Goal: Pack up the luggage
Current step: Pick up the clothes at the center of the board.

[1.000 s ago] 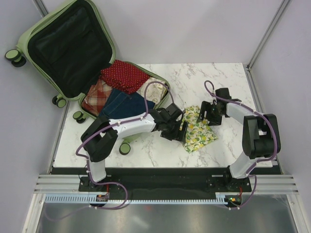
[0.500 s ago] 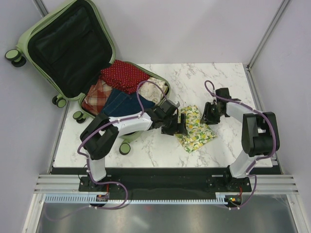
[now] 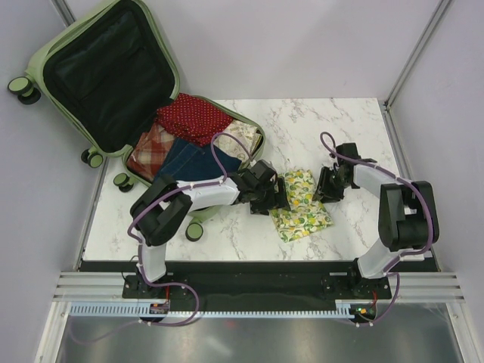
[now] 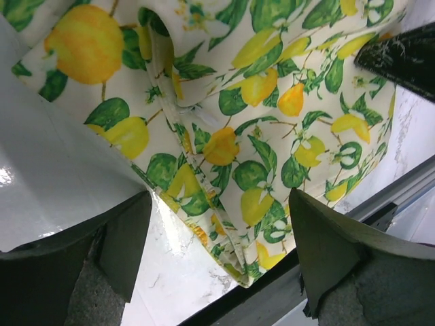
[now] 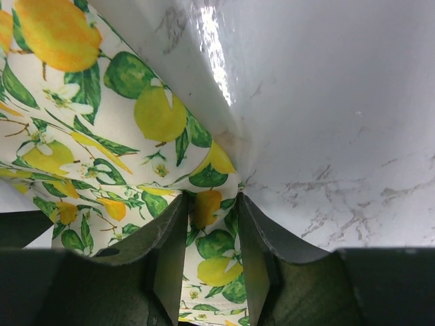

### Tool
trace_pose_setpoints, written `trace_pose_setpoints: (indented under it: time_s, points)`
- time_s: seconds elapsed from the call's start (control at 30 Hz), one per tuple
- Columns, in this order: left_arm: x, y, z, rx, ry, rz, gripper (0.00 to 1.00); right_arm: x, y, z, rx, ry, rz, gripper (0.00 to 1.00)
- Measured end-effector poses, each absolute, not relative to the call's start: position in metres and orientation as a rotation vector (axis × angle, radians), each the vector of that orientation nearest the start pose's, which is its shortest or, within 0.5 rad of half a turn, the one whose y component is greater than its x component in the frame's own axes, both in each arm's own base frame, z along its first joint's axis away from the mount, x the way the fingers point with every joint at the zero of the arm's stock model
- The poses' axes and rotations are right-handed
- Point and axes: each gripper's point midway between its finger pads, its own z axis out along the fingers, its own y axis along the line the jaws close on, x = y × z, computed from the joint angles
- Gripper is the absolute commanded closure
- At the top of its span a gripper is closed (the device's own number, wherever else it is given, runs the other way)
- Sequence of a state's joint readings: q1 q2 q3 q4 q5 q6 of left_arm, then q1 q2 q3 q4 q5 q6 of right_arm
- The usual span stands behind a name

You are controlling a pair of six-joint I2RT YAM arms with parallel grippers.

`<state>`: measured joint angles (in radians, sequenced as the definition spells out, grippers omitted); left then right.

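Note:
The pale green luggage (image 3: 98, 72) lies open at the back left, its lid leaning against the wall. Its lower half holds folded clothes: a red dotted piece (image 3: 193, 117), a plaid one (image 3: 150, 147) and blue denim (image 3: 189, 159). A lemon-print cloth (image 3: 301, 206) lies folded on the marble table. My left gripper (image 3: 274, 198) is open at the cloth's left edge, and the cloth's corner (image 4: 258, 224) lies between its fingers (image 4: 219, 204). My right gripper (image 3: 325, 186) is at the cloth's right edge, shut on a fold of it (image 5: 212, 200).
The luggage's caster wheels (image 3: 195, 231) stick out over the table's left side next to my left arm. Grey walls close in the back and both sides. Bare marble (image 3: 318, 128) lies behind the cloth.
The lemon cloth has shifted left and toward the near edge and looks more bunched. My right gripper has followed it a little; my left gripper has stayed at its left edge.

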<state>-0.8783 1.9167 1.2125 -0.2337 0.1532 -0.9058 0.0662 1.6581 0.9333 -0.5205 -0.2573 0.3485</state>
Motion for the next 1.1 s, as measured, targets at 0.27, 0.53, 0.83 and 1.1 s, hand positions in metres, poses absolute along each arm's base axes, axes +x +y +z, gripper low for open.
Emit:
trace_pose_setpoints:
  time_s: [0.27,0.53,0.83,1.1]
  points:
    - [0.249,-0.392,0.038,-0.083,2.751,-0.844,0.09,0.283,0.085,0.018,0.358,2.843,0.465,0.58]
    - [0.256,-0.402,0.037,-0.113,2.738,-0.867,0.23,0.271,0.093,0.018,0.362,2.852,0.474,0.58]
    - [0.256,-0.404,0.021,-0.112,2.751,-0.827,0.89,0.268,0.096,0.018,0.367,2.858,0.492,0.58]
    - [0.258,-0.407,0.024,-0.011,2.719,-0.753,0.98,0.267,0.104,0.025,0.359,2.845,0.544,0.15]
